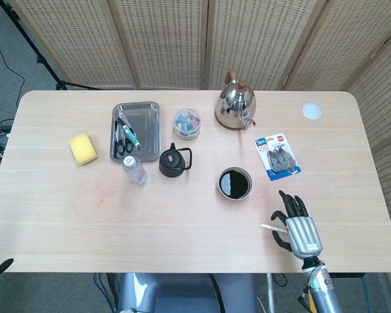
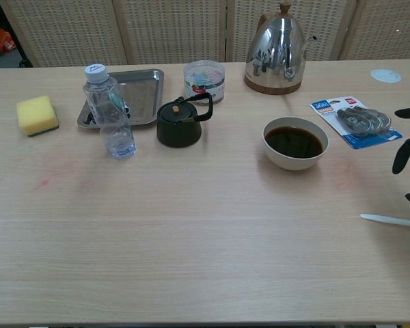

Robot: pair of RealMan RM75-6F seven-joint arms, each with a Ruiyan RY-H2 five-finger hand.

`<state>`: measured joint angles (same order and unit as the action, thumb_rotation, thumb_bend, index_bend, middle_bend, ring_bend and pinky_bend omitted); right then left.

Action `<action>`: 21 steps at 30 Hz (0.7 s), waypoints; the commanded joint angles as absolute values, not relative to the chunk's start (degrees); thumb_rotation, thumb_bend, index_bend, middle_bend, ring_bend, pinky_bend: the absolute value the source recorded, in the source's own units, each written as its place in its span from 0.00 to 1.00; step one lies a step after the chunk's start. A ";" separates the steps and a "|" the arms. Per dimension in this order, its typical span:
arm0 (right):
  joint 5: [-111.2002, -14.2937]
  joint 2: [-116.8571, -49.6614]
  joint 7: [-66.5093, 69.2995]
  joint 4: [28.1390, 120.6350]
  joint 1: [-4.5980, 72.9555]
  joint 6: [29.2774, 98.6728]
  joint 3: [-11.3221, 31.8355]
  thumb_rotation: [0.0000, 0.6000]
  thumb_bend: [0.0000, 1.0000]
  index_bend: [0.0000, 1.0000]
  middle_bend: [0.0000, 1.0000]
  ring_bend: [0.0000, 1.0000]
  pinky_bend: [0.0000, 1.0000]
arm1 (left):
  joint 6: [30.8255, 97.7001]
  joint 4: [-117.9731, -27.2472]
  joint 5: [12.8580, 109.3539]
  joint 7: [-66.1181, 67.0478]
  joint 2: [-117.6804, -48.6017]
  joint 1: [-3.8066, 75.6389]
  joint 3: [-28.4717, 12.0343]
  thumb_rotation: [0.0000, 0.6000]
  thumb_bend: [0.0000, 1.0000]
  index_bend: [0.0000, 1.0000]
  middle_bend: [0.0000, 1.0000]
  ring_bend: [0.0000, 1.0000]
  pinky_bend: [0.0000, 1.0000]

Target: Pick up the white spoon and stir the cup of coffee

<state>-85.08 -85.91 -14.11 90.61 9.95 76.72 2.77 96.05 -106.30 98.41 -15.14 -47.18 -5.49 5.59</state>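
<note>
The white spoon (image 1: 268, 227) lies on the table near the front right; only its handle shows in the head view, and the handle (image 2: 389, 220) also shows in the chest view. My right hand (image 1: 298, 225) hovers over the spoon's bowl end with its fingers spread and nothing in it. Its dark fingertips (image 2: 404, 154) enter the chest view at the right edge. The cup of coffee (image 1: 235, 184) (image 2: 295, 142) stands up and to the left of the hand. At the table's left edge, two dark tips of my left hand (image 1: 0, 267) show, wide apart.
A steel kettle (image 1: 235, 102), a black teapot (image 1: 174, 162), a water bottle (image 1: 135, 171), a tub of clips (image 1: 188, 123) and a metal tray (image 1: 148, 130) stand behind the cup. A blister pack (image 1: 277, 156) lies beyond the right hand. A yellow sponge (image 1: 83, 148) sits far left.
</note>
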 commanded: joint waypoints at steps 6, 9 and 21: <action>-81.25 -87.68 -15.79 89.14 11.02 74.10 3.68 1.00 0.36 0.43 0.00 0.00 0.00 | 95.87 -106.32 98.39 -14.80 -47.24 -5.43 5.59 1.00 0.00 0.00 0.00 0.00 0.00; -80.13 -88.19 -15.92 89.13 11.20 73.34 3.67 1.00 0.36 0.44 0.00 0.00 0.00 | 95.66 -106.43 98.37 -14.48 -47.28 -5.36 5.60 1.00 0.00 0.00 0.00 0.00 0.00; -75.38 -91.11 -16.68 88.04 11.78 71.44 4.41 1.00 0.36 0.47 0.00 0.00 0.00 | 95.55 -106.53 98.20 -14.53 -47.27 -5.32 5.58 1.00 0.00 0.00 0.00 0.00 0.00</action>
